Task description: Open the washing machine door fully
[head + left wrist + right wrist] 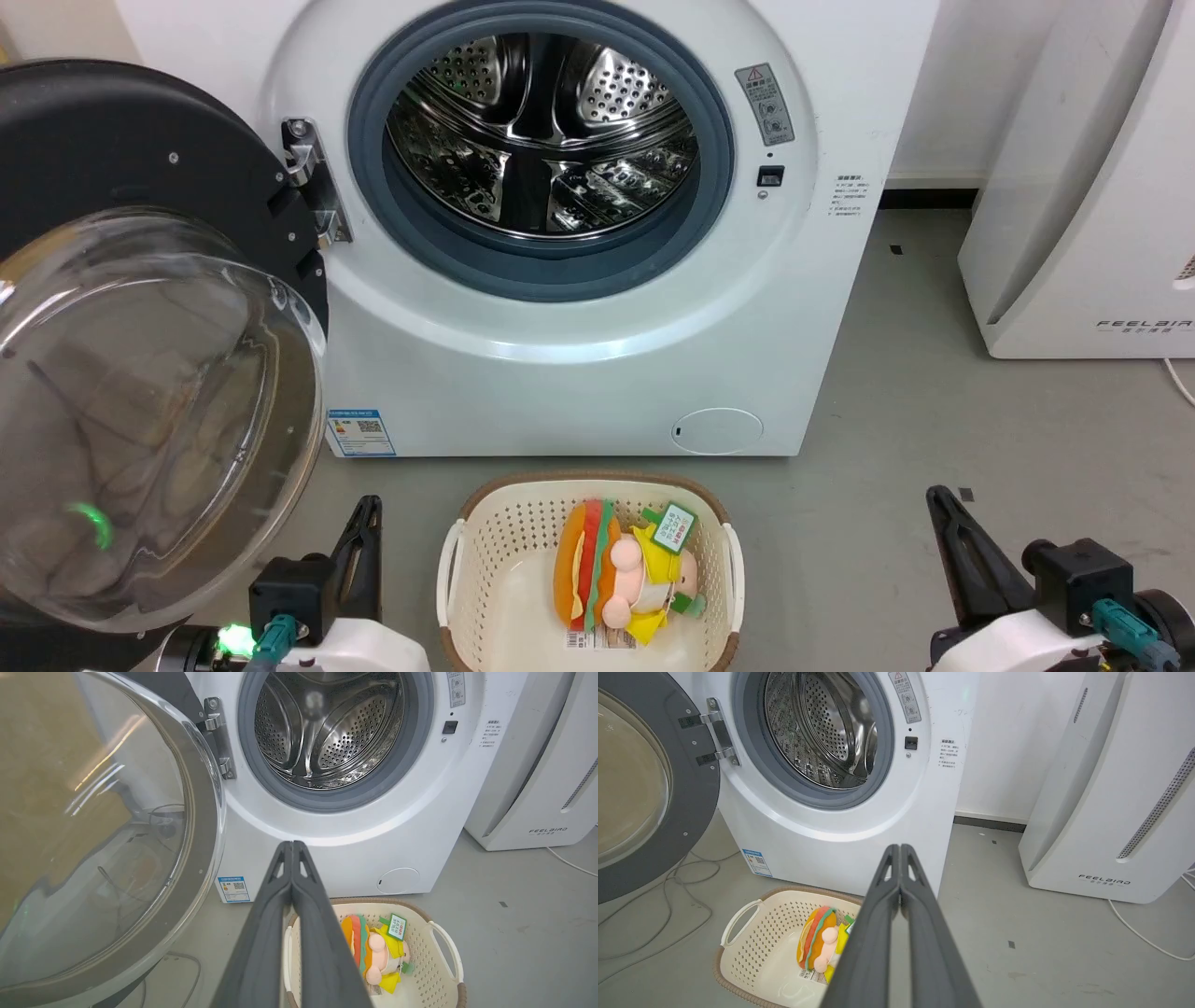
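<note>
Door point(698, 793): swung wide, left of washing machine point(560, 373).
Handling: likely stiff, hinged; glass point(140, 420) slippery, so push the black rim point(112, 131).
Left end effector point(292, 845): closed, empty.
Right end effector point(900, 848): closed, empty.

1 washing machine point(560, 373) w/ 1 door point(112, 140), 1 basket point(485, 532), 1 white appliance point(1074, 233), left pincer point(292, 844) + right pincer point(900, 847) = 2. Plush toys point(616, 569): prob. 2, tangled together.

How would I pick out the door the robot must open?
Find the big white washing machine. On its left side in the head view hangs the washing machine door, swung wide. It alone is a round black disc with a bulging clear glass bowl, unlike the grey rubber ring.
</note>
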Available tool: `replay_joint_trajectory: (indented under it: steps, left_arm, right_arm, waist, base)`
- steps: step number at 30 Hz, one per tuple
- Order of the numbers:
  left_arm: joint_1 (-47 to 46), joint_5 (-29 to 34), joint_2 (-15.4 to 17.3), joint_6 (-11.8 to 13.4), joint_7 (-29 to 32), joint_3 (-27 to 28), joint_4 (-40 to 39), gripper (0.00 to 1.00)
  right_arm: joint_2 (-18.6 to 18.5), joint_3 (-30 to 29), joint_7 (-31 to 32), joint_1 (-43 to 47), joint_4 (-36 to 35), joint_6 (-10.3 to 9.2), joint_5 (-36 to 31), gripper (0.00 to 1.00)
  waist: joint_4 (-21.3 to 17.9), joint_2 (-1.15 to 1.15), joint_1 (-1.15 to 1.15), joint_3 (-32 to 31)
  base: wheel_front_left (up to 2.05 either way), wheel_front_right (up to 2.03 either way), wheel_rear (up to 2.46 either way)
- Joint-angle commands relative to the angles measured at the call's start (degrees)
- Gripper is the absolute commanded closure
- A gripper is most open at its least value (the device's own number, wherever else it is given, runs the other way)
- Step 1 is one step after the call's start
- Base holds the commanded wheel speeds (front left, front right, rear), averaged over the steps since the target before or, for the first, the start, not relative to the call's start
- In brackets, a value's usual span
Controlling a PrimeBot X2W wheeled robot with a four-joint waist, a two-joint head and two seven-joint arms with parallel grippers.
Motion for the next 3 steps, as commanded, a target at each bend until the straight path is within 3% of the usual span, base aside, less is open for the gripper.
replay_joint_trajectory:
  steps: [1, 3]
  left_arm:
    - [-1.05, 0.65, -0.33, -0.52, 0.17, 0.40, -0.31, 1.00]
    - [-1.16, 0.84, -0.47, -0.67, 0.29, 0.60, -0.35, 1.00]
  right_arm:
    - [0.12, 0.13, 0.04, -0.88, 0.28, 0.02, -0.26, 1.00]
    - [0.12, 0.15, 0.04, -1.05, 0.37, 0.02, -0.34, 1.00]
  waist:
    - [-0.01, 0.00, 0.00, 0.03]
    - [-0.03, 0.00, 0.00, 0.08]
  base:
    - [0.00, 0.00, 0.00]
    - [0.00, 0.00, 0.00]
